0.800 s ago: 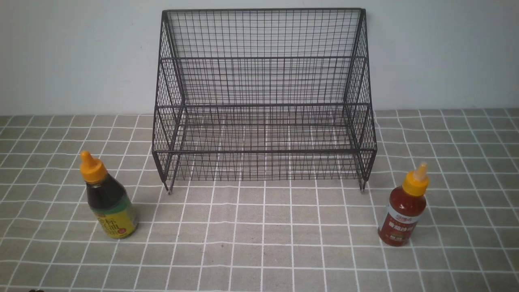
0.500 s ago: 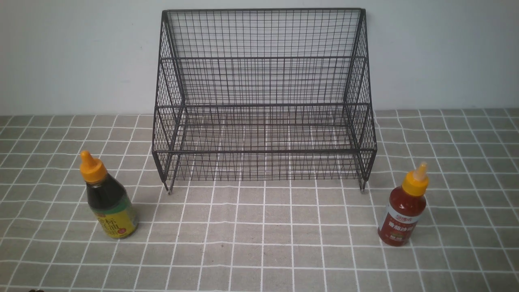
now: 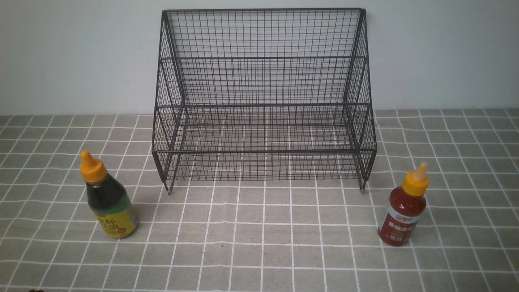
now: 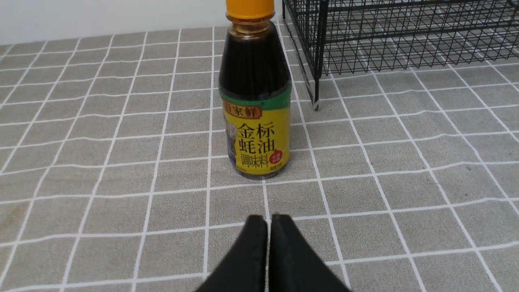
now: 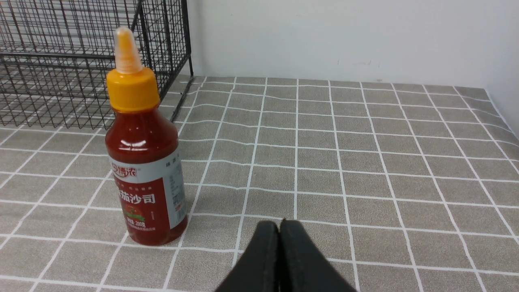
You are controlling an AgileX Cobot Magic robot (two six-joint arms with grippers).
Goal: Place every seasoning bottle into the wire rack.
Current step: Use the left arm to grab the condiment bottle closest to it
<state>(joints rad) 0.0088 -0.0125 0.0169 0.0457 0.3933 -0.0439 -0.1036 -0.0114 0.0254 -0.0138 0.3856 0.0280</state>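
A black wire rack (image 3: 263,105) stands against the back wall, with nothing on its shelves. The dark brown seasoning bottle (image 3: 107,200) with a yellow-green label stands upright on the cloth, left of the rack. The slimmer red seasoning bottle (image 3: 403,211) stands upright to the rack's right. In the left wrist view the dark bottle (image 4: 255,101) stands a short way ahead of my left gripper (image 4: 267,219), which is shut and empty. In the right wrist view the red bottle (image 5: 144,158) stands ahead and off to one side of my right gripper (image 5: 279,224), also shut and empty. Neither arm shows in the front view.
A grey tablecloth (image 3: 263,235) with a white grid covers the table. A pale wall (image 3: 61,52) rises right behind the rack. The rack's corner leg (image 4: 316,106) stands on the cloth close beside the dark bottle.
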